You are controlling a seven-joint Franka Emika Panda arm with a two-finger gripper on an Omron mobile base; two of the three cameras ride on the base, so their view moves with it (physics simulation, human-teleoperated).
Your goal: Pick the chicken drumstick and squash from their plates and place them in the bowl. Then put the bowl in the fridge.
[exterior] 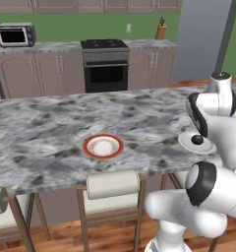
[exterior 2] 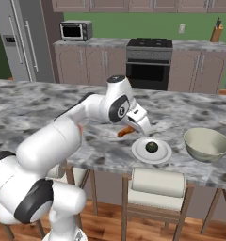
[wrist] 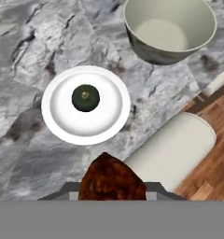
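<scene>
The claw [exterior 2: 130, 130] grips the drumstick [wrist: 112, 179] above the counter [exterior 2: 35, 108], just beside the white plate [exterior 2: 163, 153] holding the squash [exterior 2: 152, 147]. The bowl [exterior 2: 206, 144] sits beyond that plate.

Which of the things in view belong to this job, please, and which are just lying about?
Job: chicken drumstick held in the hand; squash on its white plate; bowl; red-rimmed plate; fridge.
Lying about: toaster oven; knife block; oven; stools.
</scene>
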